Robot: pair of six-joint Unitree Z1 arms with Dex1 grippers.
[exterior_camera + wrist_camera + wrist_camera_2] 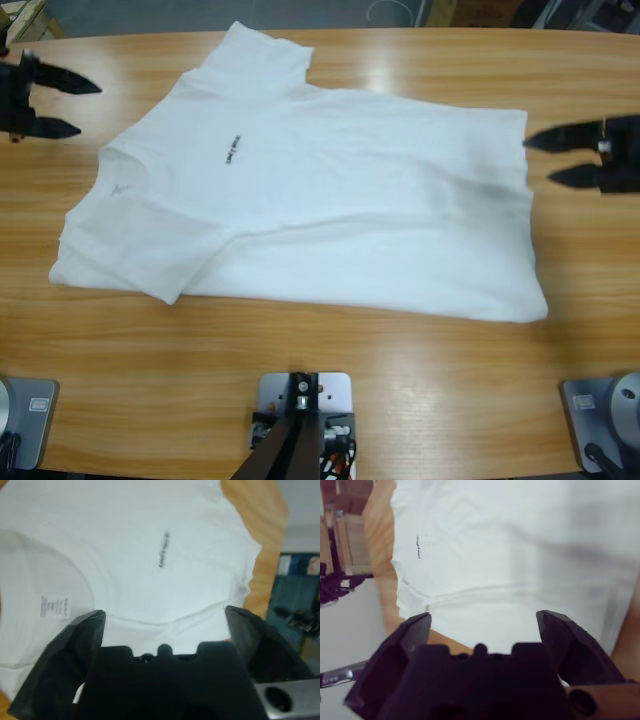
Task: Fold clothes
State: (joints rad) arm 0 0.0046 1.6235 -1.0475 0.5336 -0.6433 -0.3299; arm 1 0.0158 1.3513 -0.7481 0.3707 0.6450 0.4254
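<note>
Two end effectors, left (85,107) and right (535,157), move wide open and empty beside the white T-shirt (330,190), which lies mostly spread on the tabletop (400,350), one sleeve tucked, folding barely begun.

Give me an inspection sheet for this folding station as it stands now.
Surface: long wooden table, glare patches along the far side.
Job's things: white T-shirt spread flat, collar toward the left gripper, hem toward the right gripper, one sleeve folded over at the near left; small dark print on the chest.
Clutter: nothing seen on the table.
Grippers: left gripper open, off the shirt by the collar; right gripper open, just off the hem; neither holds anything.
Cables: some at the mounts along the near table edge.
Surroundings: blurred room objects beyond the table edge, not identifiable.
</note>
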